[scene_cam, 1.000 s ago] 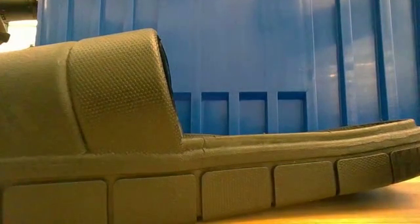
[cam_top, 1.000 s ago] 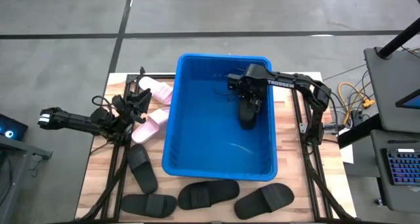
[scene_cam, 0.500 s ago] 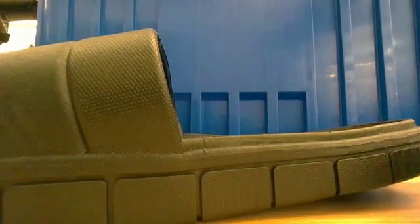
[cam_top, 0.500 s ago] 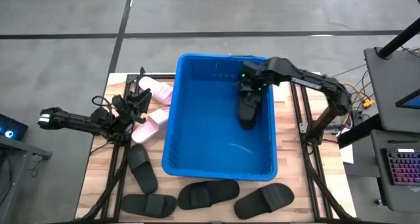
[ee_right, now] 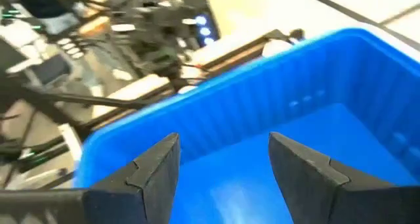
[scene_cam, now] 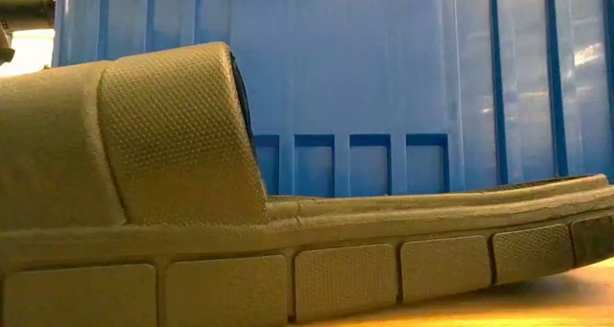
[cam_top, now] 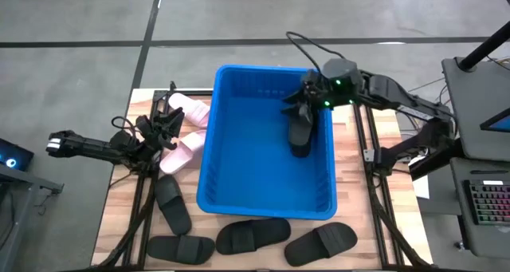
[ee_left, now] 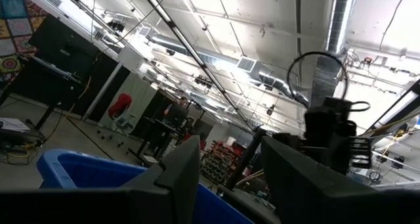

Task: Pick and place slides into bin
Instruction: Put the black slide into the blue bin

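Black foam-like slides look light and springy to me, stiff enough in the sole but soft at the strap, with a matte skin that should not slip. One black slide (cam_top: 300, 131) lies inside the bin (cam_top: 209, 170), near its far right corner. My right gripper (cam_top: 305, 100) is moving high above it, fingers spread and holding nothing. Four more black slides (cam_top: 253, 235) lie outside the bin's near wall and left corner; two pink slides (cam_top: 189, 110) sit beside its left wall, where my left gripper (cam_top: 165, 128) waits, part-open and empty. I would pinch the wide strap or a sole edge.
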`<action>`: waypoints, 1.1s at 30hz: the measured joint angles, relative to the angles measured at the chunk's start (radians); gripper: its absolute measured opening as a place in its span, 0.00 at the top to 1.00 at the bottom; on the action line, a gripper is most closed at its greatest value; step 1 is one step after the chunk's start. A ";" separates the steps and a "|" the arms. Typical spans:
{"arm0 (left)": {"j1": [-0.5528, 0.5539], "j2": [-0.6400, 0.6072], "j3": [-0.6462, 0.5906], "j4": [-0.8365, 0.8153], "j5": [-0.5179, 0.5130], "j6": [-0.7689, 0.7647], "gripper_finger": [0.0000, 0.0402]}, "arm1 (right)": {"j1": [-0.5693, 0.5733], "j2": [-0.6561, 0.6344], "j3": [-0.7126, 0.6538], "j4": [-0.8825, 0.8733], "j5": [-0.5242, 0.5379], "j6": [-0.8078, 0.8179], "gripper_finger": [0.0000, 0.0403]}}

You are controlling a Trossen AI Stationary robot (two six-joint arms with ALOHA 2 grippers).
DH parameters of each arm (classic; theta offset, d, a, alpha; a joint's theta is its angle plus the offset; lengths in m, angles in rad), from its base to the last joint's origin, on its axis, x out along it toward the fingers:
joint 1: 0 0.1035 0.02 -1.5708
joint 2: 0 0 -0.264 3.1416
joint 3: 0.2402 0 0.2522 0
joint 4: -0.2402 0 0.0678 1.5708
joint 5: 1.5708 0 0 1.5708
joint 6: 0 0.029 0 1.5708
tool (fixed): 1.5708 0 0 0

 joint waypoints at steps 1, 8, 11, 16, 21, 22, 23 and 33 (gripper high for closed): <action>0.000 0.000 0.000 0.000 0.000 0.000 0.63 | 0.016 -0.008 -0.001 -0.005 0.000 0.005 0.45; 0.000 0.000 0.000 0.000 0.000 0.000 0.63 | 0.121 -0.046 -0.001 -0.050 0.001 0.094 0.46; 0.000 0.000 0.000 0.000 0.000 0.000 0.63 | 0.165 -0.053 -0.001 -0.072 0.001 0.120 0.46; 0.000 0.000 0.000 0.000 0.000 0.000 0.63 | 0.235 -0.057 -0.001 -0.085 0.002 0.158 0.46; 0.000 0.000 0.000 0.000 0.000 0.000 0.63 | 0.289 -0.057 -0.001 -0.085 0.003 0.186 0.46; 0.000 0.000 0.000 0.000 0.000 0.000 0.63 | 0.296 -0.057 -0.001 -0.085 0.003 0.205 0.46; 0.000 0.000 0.000 0.000 0.000 0.000 0.63 | 0.302 -0.057 -0.001 -0.085 0.003 0.222 0.46; 0.000 -0.001 0.000 0.000 0.000 0.000 0.63 | 0.370 -0.053 -0.001 -0.085 0.003 0.385 0.46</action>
